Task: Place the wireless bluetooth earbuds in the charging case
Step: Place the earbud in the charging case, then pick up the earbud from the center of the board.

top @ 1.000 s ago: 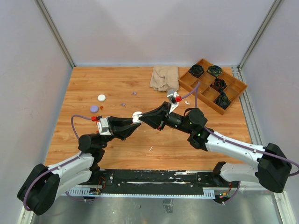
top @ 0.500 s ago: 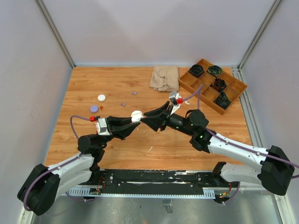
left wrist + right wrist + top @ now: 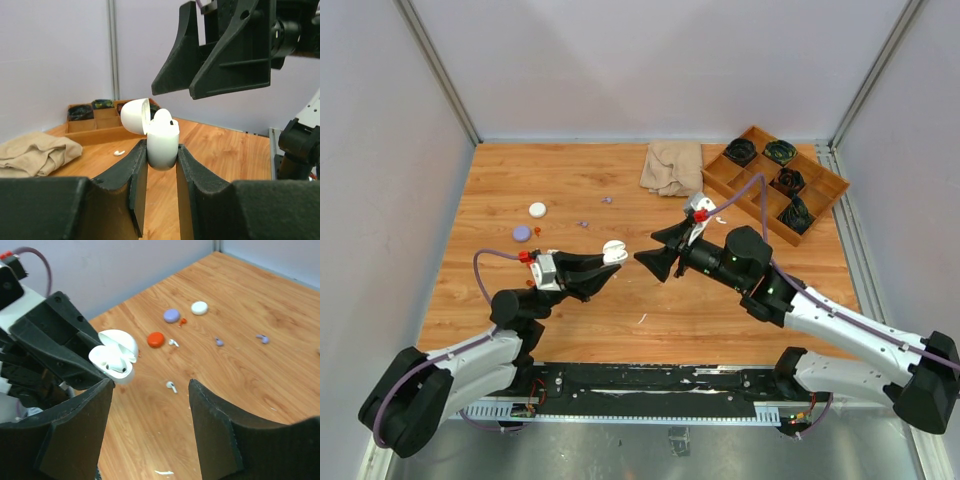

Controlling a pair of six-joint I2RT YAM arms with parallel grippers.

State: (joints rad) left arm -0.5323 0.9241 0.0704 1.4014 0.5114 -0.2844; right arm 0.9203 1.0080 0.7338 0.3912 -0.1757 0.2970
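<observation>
My left gripper (image 3: 608, 258) is shut on a white charging case (image 3: 613, 250), held above the table with its lid flipped open. In the left wrist view the case (image 3: 162, 142) sits upright between both pads. One white earbud (image 3: 116, 365) rests in the case (image 3: 112, 362). To the case's right, my right gripper (image 3: 655, 252) stands open and apart from it, nothing between its fingers (image 3: 150, 385). More earbuds lie loose on the wood: white ones (image 3: 171, 386) (image 3: 173, 342) and pale purple ones (image 3: 219, 342) (image 3: 262, 338).
Round cases lie at the left: white (image 3: 537, 209), purple (image 3: 522, 233) and orange (image 3: 155, 339). A beige cloth (image 3: 672, 166) is bunched at the back. A wooden divided tray (image 3: 830, 172) with dark items stands at the back right.
My right gripper has opened and drawn back to the right, away from the case. The left gripper still holds the case, almost where it was.
</observation>
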